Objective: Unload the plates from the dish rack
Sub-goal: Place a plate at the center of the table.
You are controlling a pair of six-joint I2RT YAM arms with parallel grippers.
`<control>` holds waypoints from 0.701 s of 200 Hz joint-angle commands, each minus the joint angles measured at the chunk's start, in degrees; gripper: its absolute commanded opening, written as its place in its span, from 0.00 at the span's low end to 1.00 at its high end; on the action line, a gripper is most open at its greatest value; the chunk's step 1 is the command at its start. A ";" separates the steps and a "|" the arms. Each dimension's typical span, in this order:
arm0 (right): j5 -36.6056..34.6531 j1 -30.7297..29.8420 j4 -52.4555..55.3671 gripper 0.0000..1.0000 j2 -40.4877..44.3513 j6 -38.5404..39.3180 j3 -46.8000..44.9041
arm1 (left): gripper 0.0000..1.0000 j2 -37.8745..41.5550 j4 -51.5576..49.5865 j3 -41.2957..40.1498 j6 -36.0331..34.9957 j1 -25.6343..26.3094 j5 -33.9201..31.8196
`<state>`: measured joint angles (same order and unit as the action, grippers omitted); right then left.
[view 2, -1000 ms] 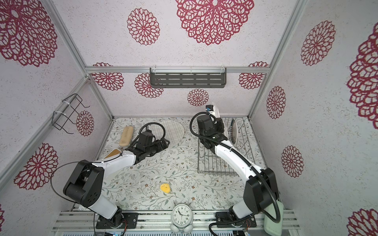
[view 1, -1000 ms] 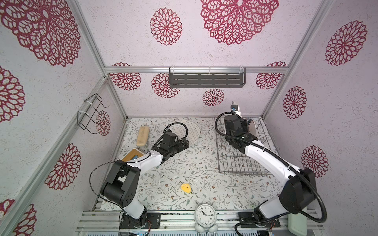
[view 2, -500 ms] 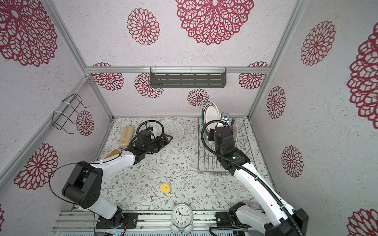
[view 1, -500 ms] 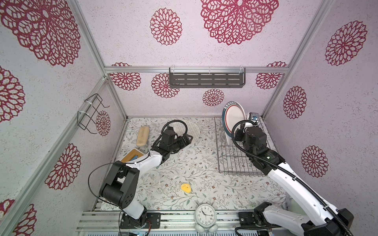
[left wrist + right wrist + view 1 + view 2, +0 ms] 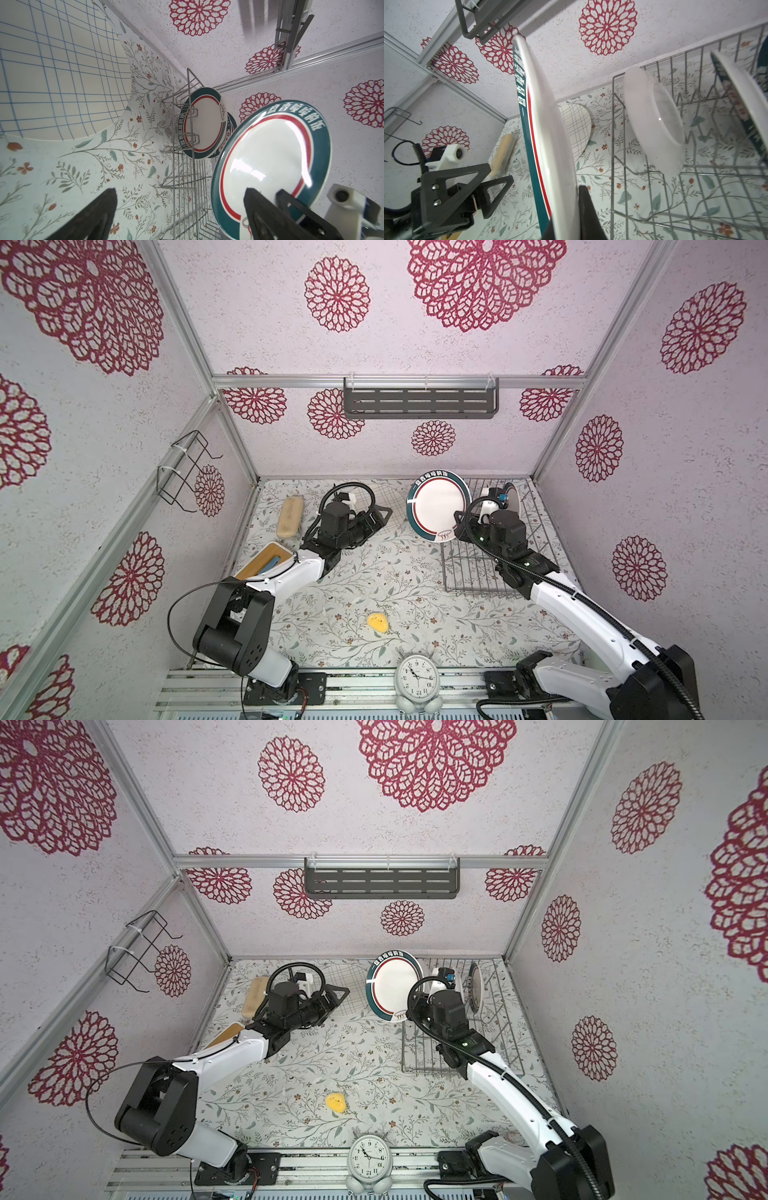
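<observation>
The right hand (image 5: 456,529) is clamped on the lower edge of a round white ceramic plate with a teal-and-red rim (image 5: 438,506). The plate stands upright above the hand, in the air by the left edge of the silver-grey wire dish rack (image 5: 478,572) that lies under the hand. At least two matching plates (image 5: 202,126) stand in the rack beyond it. The left hand (image 5: 376,519) has its fingers wide apart and holds nothing. A cream round plate with dark grid lines (image 5: 394,497) lies flat on the floral-patterned bench (image 5: 374,572) just beside its fingertips.

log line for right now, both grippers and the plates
right gripper: shut on teal-rim plate, upright, clear of rack | left gripper: open, empty, by grid plate | other plates: in rack
</observation>
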<state>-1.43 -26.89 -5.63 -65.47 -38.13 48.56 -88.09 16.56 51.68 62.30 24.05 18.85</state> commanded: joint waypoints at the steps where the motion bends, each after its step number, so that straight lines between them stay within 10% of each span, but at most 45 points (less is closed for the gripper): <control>1: 8.02 0.79 -12.84 0.00 -0.45 -7.81 0.49 | 0.99 1.39 3.47 -0.53 0.59 -0.38 1.17; 140: 18.80 1.63 -20.56 0.00 -6.14 -17.85 -0.42 | 0.63 -0.41 9.90 -0.44 3.00 0.10 4.88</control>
<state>13.61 -25.47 -20.01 -71.81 -54.02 46.48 -88.12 24.23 51.66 65.63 24.08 22.96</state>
